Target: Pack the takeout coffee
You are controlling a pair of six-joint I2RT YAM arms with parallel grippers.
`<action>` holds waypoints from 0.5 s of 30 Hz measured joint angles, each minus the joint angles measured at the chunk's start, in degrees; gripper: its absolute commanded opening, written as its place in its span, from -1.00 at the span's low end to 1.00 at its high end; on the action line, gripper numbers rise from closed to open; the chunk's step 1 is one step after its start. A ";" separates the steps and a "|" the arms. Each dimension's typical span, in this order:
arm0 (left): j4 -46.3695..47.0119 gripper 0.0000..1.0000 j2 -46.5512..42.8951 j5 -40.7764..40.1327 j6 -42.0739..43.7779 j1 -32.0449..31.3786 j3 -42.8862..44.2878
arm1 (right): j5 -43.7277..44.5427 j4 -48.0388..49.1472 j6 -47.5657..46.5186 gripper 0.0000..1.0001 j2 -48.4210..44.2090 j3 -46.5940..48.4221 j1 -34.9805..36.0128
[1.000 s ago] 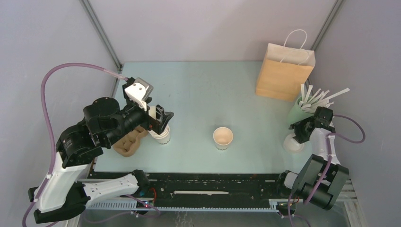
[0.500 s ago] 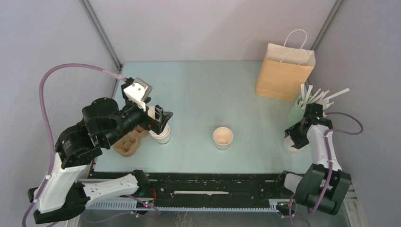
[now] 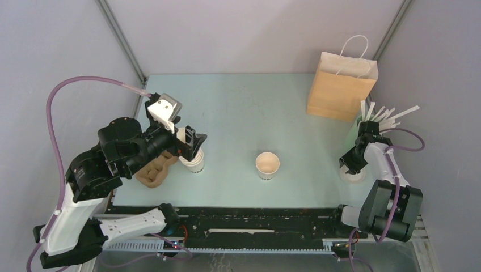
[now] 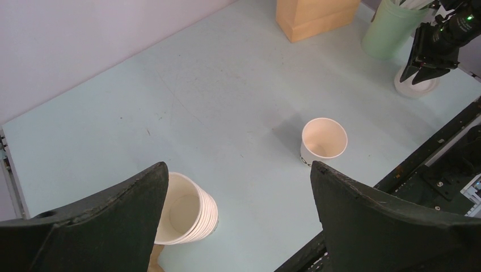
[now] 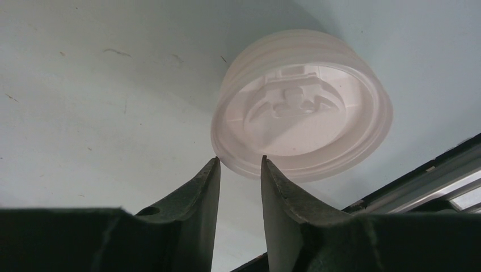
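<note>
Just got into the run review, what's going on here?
Coffee packing, early stage. The right hand has its fingers nearly closed at the rim of the white lids on the far right; whether it has a grip can't be told. The left hand hangs wide open over the stack of cups. The single cup stands in the middle, open, no lid yet. The paper bag stands at the back right.

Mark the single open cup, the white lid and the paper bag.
single open cup (image 3: 267,163), top view, on its tan inside.
white lid (image 5: 295,105), right wrist view, on the embossed centre of its top.
paper bag (image 3: 339,90), top view, on its front face.
</note>
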 measured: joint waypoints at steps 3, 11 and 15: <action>0.00 1.00 0.04 0.00 0.00 0.00 0.00 | -0.15 0.76 -0.61 -0.18 0.00 0.00 0.02; -0.02 1.00 0.39 0.00 0.02 0.00 0.00 | -1.31 2.97 -1.46 -0.18 0.00 0.00 0.31; -0.02 1.00 0.44 0.00 0.02 0.00 0.00 | -1.64 3.76 -1.49 -0.22 0.00 -0.04 0.35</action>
